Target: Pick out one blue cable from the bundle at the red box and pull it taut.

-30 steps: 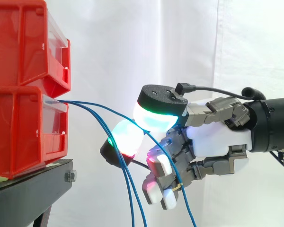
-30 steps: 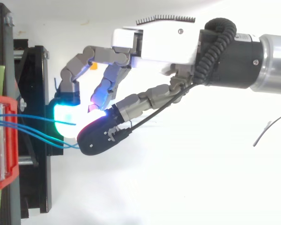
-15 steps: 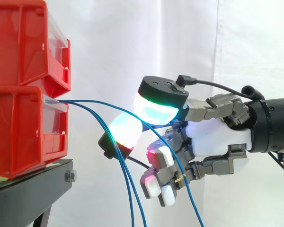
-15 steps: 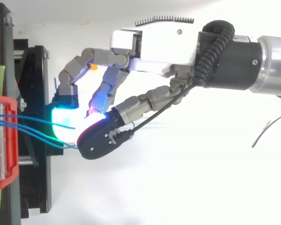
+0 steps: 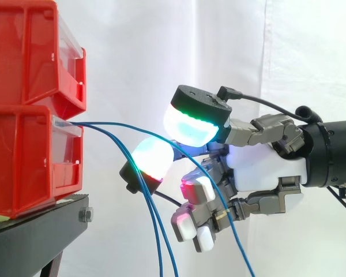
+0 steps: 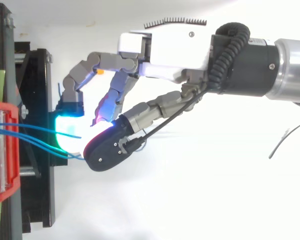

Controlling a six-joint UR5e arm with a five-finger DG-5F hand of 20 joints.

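Near the red box point(image 5: 29, 156), one blue cable point(image 5: 118, 124) runs through the hand point(image 5: 265, 170), apart from the other cables point(image 5: 156, 236) for pulling, though whether it is gripped I cannot tell.

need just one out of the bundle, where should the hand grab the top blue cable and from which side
Probably on the arched span out from the lower red bin, where the top blue cable stands clear of the other blue cables that droop together. Come in level from the right, where the hand is, closing from above and below.
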